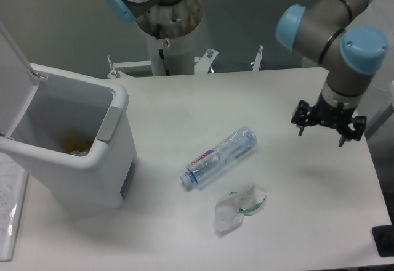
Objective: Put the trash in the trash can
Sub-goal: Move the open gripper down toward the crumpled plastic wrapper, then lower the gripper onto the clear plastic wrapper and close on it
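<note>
Bottle and wrapper lie on the white bench, bin open at left.

The bottle (220,156) lies on its side mid-bench, blue cap toward the bin (74,145); its red-purple label carries writing too small to read. The crumpled wrapper (239,206) sits just beside it, nearer the front edge. The gripper (327,122) hangs over the bench's right side, well apart from both, jaws spread and holding nothing. Something yellow lies inside the bin.

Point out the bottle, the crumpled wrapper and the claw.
bottle (219,157), fixed camera, on the middle of its clear body beside the label.
crumpled wrapper (237,207), fixed camera, on its clear middle near the green trim.
claw (322,129), fixed camera, midway between its two open fingertips.
</note>
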`<state>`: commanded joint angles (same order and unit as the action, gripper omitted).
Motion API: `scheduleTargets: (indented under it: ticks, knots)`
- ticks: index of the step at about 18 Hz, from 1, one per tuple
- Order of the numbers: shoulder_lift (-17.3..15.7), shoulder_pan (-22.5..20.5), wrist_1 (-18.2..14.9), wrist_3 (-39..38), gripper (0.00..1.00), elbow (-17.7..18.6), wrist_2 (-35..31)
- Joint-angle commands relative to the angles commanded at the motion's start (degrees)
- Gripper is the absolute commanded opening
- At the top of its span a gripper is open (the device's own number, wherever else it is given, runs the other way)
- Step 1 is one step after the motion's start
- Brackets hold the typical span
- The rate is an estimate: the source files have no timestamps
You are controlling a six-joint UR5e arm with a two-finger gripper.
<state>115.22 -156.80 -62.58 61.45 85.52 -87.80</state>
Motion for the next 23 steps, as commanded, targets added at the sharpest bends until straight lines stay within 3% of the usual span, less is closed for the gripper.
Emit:
scheduleTargets:
  ticks: [7,12,18,19,20,21,22,23]
  knots:
    - [1.67,6.5,1.23,-7.65,1.0,0.26,-0.18]
    - [2.46,10.28,2.9,-7.58,1.0,2.02,0.09]
    - [6.33,13.63,6.15,-8.01,0.9,0.79,0.26]
    - [6.68,13.8,6.24,-8.01,0.81,0.88,0.26]
    - [7.03,13.81,6.24,-8.01,0.66,0.79,0.26]
    - [7.47,13.81,6.15,-7.84,0.21,0.79,0.35]
    - [7.73,13.81,6.24,-7.4,0.0,1.23,0.35]
    - [7.82,13.81,6.15,-7.66,0.0,1.14,0.26]
